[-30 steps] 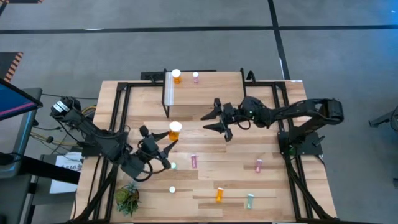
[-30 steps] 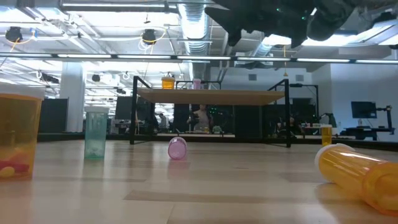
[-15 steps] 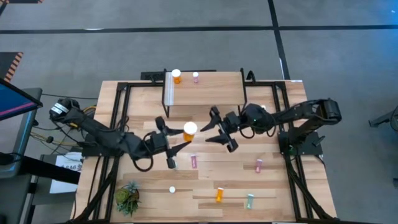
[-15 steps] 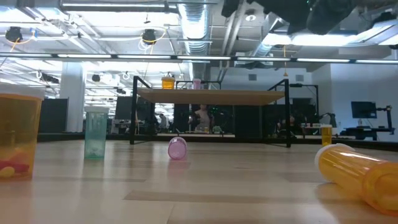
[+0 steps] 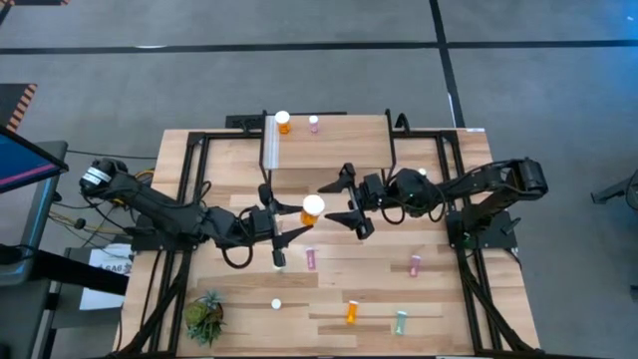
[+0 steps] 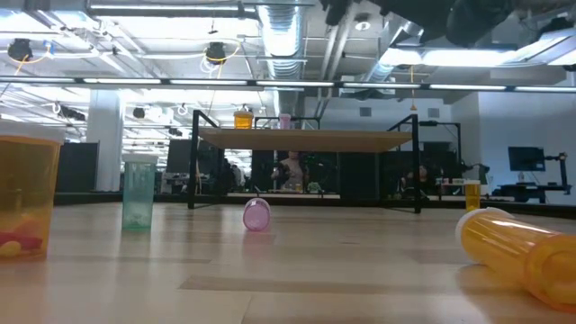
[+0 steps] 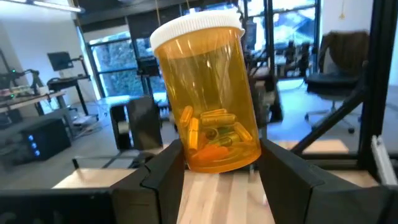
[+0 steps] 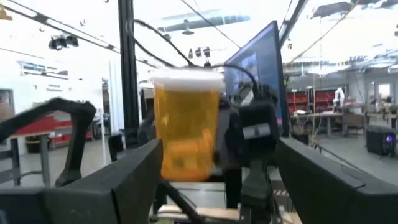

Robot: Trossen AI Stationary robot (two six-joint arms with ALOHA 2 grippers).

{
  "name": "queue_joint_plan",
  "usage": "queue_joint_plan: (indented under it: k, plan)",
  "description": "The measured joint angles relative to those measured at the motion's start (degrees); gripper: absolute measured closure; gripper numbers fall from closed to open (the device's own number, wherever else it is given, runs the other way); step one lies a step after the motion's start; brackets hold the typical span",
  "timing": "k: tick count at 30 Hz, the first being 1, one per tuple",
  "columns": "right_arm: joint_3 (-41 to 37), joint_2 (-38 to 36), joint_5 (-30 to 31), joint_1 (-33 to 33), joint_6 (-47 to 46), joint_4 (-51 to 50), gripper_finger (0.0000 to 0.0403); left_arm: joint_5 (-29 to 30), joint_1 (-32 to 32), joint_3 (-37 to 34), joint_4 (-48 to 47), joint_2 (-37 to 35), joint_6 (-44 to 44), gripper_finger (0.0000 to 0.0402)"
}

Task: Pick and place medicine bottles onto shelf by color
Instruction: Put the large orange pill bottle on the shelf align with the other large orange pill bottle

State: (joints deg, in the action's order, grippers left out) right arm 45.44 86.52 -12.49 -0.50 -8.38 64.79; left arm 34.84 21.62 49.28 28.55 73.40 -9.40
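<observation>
In front of shelf (image 5: 329, 140) front edge, my left tool (image 5: 282, 221) held large orange bottle (image 5: 312, 209) upright, clamped at base, cap up, clear of bench (image 5: 439, 299); likely presented for handover. Just right of bottle, in front of shelf, my right tool (image 5: 339, 206) stood wide open, empty, facing it. Since a second ago: bottle carried from bench's left part toward right tool; right tool's jaws spread wider.

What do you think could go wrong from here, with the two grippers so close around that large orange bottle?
The left gripper grips only the base of the large orange bottle, so it could tip or slip when the open right gripper closes on it. In a mistimed handover, the bottle might drop towards the pink bottle on the table below.
</observation>
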Motion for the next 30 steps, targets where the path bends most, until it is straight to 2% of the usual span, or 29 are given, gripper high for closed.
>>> queue_joint_plan:
  k: [10,16,30]
  plan:
    - [4.7,0.0,0.6,1.7,4.4,-10.8,0.0060,1.3,-1.4,0.0,5.2,3.4,-1.0,0.0235]
    - [4.7,0.0,0.7,1.6,4.4,-12.0,0.0061,1.6,-1.4,0.0,5.8,3.7,-1.2,0.0235]
    - [4.7,0.0,0.6,1.6,4.5,-11.5,0.0111,1.6,-1.4,0.0,2.9,3.7,1.4,0.0235]
